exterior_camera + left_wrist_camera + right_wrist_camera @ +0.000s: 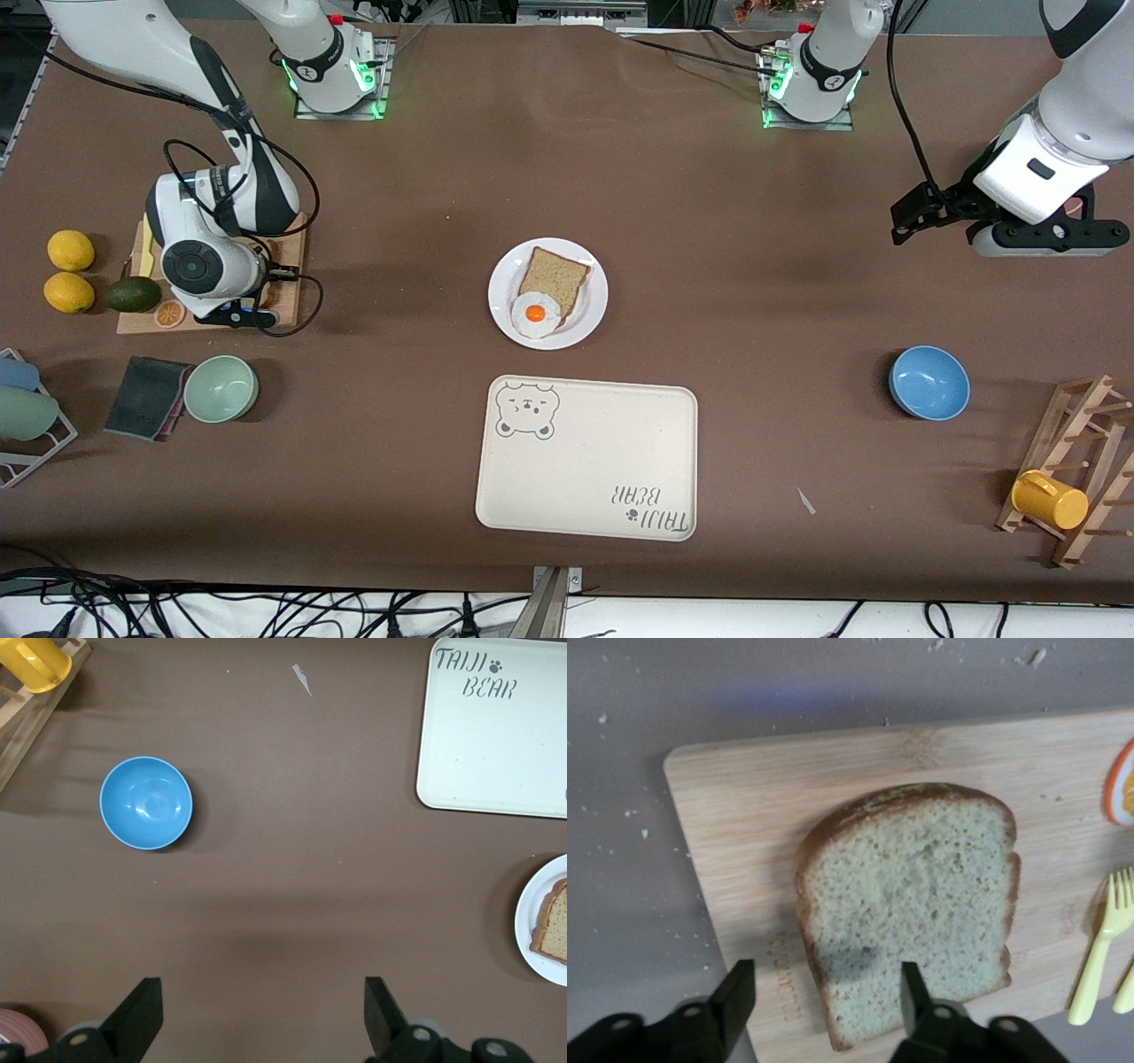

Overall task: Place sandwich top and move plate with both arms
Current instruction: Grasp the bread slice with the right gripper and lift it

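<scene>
The right gripper has its 2 fingers spread astride the crust of the speckled tan bread slice on the wooden cutting board, apparently to pick it, while the left gripper waits spread wide over bare table, well away from the small round white plate.

Brown covering stretches right across the desk, soft shadows pooling on it under even overhead light. Along the edge nearest the front camera, a white strip shows, with black cables tangled over it.
</scene>
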`<state>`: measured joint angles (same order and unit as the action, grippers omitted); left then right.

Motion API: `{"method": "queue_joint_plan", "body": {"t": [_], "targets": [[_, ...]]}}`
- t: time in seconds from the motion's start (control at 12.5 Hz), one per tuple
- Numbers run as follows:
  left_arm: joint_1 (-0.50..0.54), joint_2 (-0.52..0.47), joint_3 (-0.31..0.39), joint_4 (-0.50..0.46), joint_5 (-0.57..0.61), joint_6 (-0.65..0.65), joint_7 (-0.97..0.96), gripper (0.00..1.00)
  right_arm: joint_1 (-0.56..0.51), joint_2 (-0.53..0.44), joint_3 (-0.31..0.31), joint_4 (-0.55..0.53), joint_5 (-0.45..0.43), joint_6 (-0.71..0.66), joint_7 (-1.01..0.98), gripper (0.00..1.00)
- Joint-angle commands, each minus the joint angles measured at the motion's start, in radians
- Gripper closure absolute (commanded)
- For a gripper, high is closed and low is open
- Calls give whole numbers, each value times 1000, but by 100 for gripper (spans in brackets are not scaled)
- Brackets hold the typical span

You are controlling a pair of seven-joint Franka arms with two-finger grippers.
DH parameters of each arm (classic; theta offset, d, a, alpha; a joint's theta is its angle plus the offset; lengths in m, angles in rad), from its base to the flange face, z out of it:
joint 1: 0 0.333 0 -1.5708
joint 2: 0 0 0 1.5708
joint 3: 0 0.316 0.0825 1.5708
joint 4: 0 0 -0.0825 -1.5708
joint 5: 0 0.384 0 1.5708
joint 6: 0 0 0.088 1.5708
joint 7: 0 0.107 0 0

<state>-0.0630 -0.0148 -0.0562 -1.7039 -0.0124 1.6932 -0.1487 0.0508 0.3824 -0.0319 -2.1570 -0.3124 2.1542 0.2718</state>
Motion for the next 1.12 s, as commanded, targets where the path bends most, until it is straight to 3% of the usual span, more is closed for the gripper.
{"method": "queue_joint_plan", "body": {"t": [0.0, 0.08, 0.16, 0.32, 0.72, 0.88, 1.04], "targets": [[0, 10, -4, 23, 23, -6, 9, 0, -20, 35, 1, 9, -24, 42, 18, 46], [0, 10, -4, 23, 23, -6, 9, 0, -20, 41, 0, 9, -24, 50, 18, 52], [0, 10, -4, 21, 23, -6, 9, 0, -20, 39, 0, 9, -24, 49, 18, 65], [2, 10, -4, 21, 23, -6, 11, 0, -23, 41, -5, 9, -24, 52, 20, 99], [-1, 10, -4, 23, 23, -6, 11, 0, -20, 7, 1, 28, -21, -3, 17, 100], [-1, 10, -4, 21, 23, -6, 11, 0, -16, -11, 36, 119, -10, -202, 18, 100], [0, 10, -4, 21, 23, -6, 11, 0, -15, -26, 117, 207, 6, -346, 41, 100]]}}
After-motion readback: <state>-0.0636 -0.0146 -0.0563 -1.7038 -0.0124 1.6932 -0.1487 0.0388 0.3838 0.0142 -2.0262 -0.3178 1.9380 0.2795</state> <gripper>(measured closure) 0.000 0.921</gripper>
